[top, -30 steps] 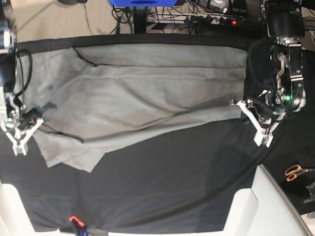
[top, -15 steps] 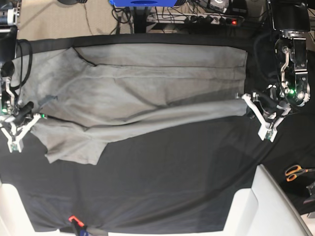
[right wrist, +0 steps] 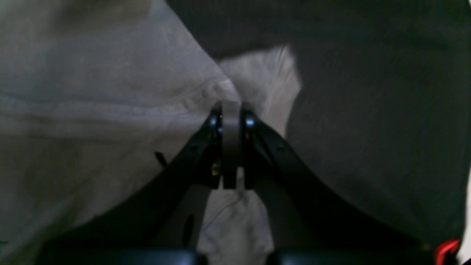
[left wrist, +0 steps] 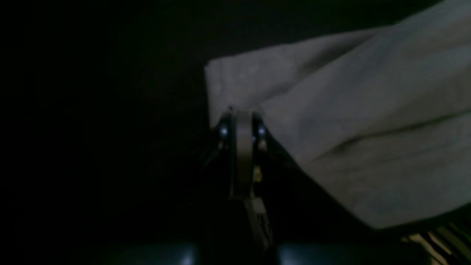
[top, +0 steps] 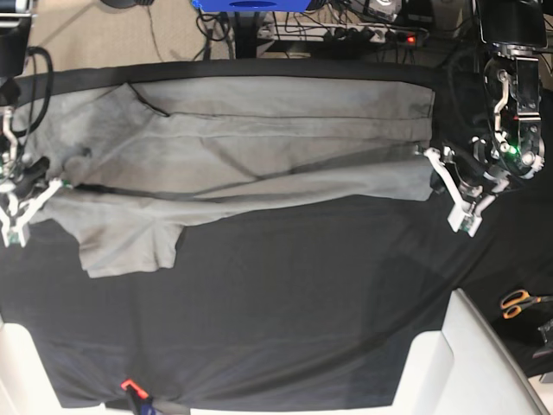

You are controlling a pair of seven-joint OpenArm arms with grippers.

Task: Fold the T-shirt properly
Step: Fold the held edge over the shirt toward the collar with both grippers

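Base view: light-grey T-shirt, lengthwise-folded, creased, one sleeve out.

- We count one T-shirt, light grey.
- We count two tools: the left tool and the right tool.
- We count one counter, covered in black cloth.
- We count one pair of scissors with orange handles.
- We count one power strip beyond the counter.
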